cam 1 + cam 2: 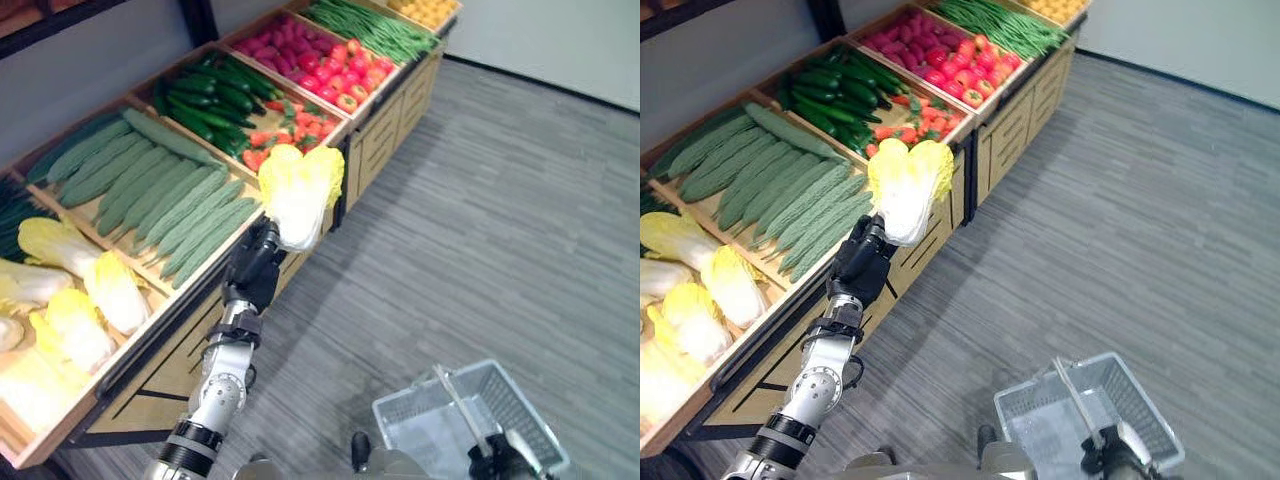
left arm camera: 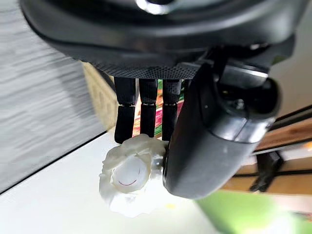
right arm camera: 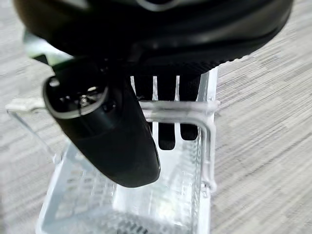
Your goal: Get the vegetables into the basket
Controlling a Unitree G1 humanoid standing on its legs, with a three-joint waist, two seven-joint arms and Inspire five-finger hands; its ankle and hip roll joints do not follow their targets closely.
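Your left hand [image 1: 256, 262] was raised in front of the wooden produce stand [image 1: 385, 128], its fingers [image 2: 126, 114] and thumb curled round the pale stem end of a napa cabbage [image 1: 299, 192]. You had the cabbage upright above the hand, yellow-green leaves fanning upward, clear of the stand's front edge and over the grey floor [image 1: 500, 230]. In the left wrist view the white cut base of the cabbage sat pinched between the fingers and the thumb.

Your right hand [image 1: 1120, 450] was low at your right side, fingers hooked over the handle of the light grey plastic basket [image 1: 410, 420]; the right wrist view showed them wrapped round that bar. The basket hung well apart from the cabbage, below and to its right.

Behind the cabbage, the stand's bins held more cabbages [image 1: 75, 290], bitter gourds [image 1: 160, 190], cucumbers [image 1: 210, 95] and red peppers [image 1: 345, 75].
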